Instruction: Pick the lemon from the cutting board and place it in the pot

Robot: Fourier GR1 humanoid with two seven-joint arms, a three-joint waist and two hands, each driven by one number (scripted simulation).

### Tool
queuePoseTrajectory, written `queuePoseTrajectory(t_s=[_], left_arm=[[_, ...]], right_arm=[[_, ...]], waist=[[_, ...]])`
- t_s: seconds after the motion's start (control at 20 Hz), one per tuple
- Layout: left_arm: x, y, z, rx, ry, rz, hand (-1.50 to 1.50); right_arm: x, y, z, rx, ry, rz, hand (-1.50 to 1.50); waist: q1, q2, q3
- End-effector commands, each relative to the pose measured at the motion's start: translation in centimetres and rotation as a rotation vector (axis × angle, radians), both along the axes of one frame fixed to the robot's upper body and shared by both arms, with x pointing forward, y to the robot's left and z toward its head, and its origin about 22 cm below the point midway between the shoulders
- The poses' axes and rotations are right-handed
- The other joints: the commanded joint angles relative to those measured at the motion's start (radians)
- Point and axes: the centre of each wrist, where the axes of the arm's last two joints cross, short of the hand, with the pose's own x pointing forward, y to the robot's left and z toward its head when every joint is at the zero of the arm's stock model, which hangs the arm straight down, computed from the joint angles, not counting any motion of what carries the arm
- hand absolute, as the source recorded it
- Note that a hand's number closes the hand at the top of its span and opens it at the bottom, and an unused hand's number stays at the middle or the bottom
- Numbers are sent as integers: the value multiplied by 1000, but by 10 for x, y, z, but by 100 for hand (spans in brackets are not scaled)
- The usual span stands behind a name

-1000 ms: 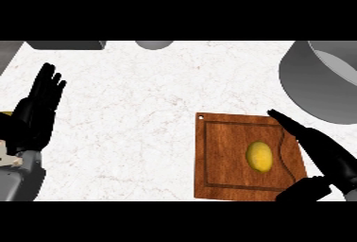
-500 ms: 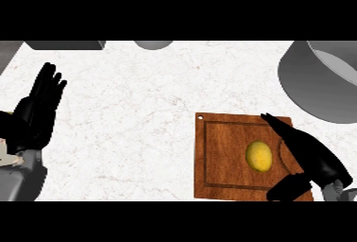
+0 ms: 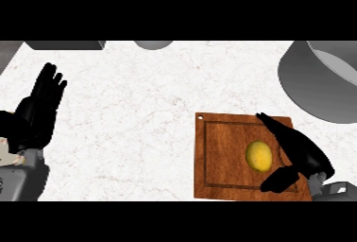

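Lemon (image 3: 259, 156) on cutting board (image 3: 223, 153) beside right hand (image 3: 303, 153), well apart from pot (image 3: 317, 90)

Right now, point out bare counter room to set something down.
Free: the white marble counter between the open black left hand and the brown wooden cutting board. Crowded: the right side, with the black right hand beside the oval yellow lemon, below the big grey pot.

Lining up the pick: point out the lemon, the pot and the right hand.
lemon (image 3: 259, 156), head view, middle of its peel.
pot (image 3: 305, 87), head view, grey side wall.
right hand (image 3: 303, 153), head view, back of the hand.
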Motion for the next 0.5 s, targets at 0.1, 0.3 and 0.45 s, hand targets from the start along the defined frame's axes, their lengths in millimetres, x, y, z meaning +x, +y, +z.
queuePoseTrajectory(t_s=[0.1, 0.3, 0.45], left_arm=[[0, -24, 1, -3, 5, 5, 0], [1, -18, 6, 22, 10, -4, 0], [-4, 8, -15, -7, 2, -15, 0]], right_arm=[[12, 2, -24, -16, 2, -37, -150], [0, 7, -26, -20, 32, -16, -150], [7, 8, -24, -63, 6, 113, 150]], waist=[[1, 0, 0], [-1, -1, 0], [2, 1, 0]])
